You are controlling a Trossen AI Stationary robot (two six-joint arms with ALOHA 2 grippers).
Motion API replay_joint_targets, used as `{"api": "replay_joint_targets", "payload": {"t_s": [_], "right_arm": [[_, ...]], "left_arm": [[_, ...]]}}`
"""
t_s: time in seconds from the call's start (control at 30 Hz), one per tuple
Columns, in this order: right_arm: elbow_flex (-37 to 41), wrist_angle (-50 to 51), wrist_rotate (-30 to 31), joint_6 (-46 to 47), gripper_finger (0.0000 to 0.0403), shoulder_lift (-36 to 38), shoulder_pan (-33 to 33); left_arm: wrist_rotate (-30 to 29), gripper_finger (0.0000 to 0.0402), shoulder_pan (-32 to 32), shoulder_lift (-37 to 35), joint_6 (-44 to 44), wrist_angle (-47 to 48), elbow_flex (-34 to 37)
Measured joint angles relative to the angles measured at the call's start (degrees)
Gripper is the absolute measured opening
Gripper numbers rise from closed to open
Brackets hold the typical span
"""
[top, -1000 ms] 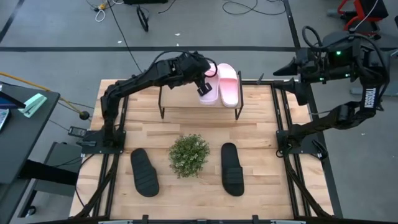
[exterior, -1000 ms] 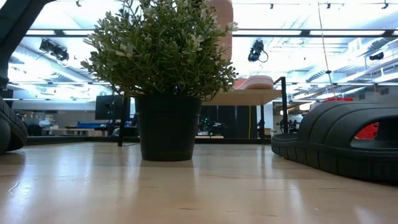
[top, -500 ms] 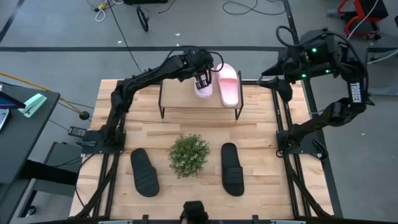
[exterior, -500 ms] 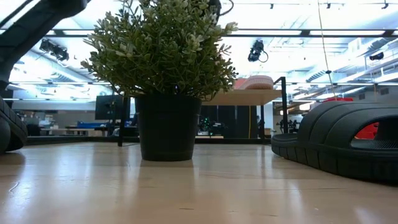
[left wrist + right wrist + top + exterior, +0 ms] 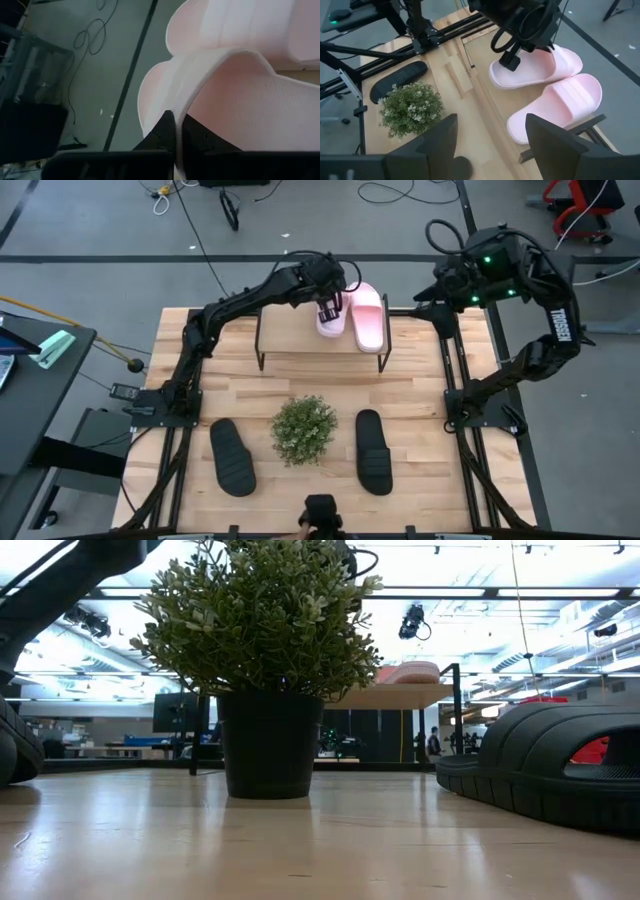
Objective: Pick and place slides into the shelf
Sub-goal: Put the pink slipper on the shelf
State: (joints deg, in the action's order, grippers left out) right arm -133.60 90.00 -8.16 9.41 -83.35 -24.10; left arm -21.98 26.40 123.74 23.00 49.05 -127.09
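Two pale pink slides lie side by side at the right end of the shelf (image 5: 295, 340), the low wooden board at the table's far edge. My left gripper (image 5: 328, 308) is shut on the left one (image 5: 332, 326); the other (image 5: 369, 318) rests on its sole. Two black slides (image 5: 232, 457) (image 5: 373, 451) lie sole down on the table near its front edge. My right gripper (image 5: 427, 296) hangs open above the table's far right corner, holding nothing. The low view shows only the free pink slide (image 5: 410, 672). My left gripper pinches the edge of the slide's strap between its two fingers. The fingers slant down from the table's left. The slide lies level, footbed up, on or just above the shelf board; I cannot tell which.
A potted plant (image 5: 304, 429) stands mid-table between the black slides and fills the low view (image 5: 262, 650). The shelf's left half (image 5: 285, 335) is bare wood. Black frame rails run along both table sides. Someone's hand with a dark object shows at the near edge (image 5: 320, 515).
My left gripper has carried the pink slide down and toward the far edge, rolling its wrist; the slide, which hung upright above the shelf, now lies level beside the other pink one. My right arm has swung toward the table's left, gripper still open.
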Motion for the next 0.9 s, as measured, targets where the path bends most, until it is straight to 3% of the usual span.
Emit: {"api": "replay_joint_targets", "payload": {"t_s": [0.9], "right_arm": [[0.0,0.0,0.0,-2.1,0.024,1.8,0.0]], "left_arm": [[-0.4,0.0016,-2.2,0.3,-5.9,-0.8,0.0]]}}
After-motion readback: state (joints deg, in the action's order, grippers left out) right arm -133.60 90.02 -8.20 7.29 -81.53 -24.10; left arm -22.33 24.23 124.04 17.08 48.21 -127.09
